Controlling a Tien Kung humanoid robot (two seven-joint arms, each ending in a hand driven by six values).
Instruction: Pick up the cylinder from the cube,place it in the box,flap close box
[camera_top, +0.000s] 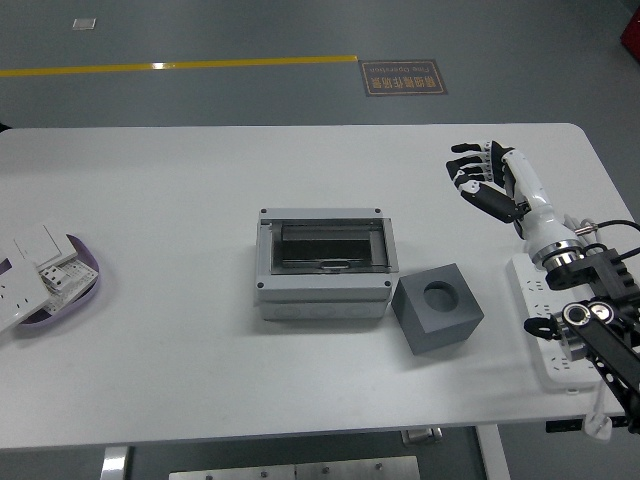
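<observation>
The grey box (324, 266) sits mid-table with its dark clear flap lying shut over the top. The dark grey cube (437, 308) stands just right of it, its round hole on top empty. The cylinder is not visible; the flap's tint hides what is inside the box. My right hand (482, 178) is raised over the table's right side, well right of the box, fingers half curled and holding nothing. My left arm is out of view.
A white power strip (548, 318) with its cable lies under my right forearm at the right edge. A purple dish (82, 283) holding white switch plates (32, 262) sits at the left edge.
</observation>
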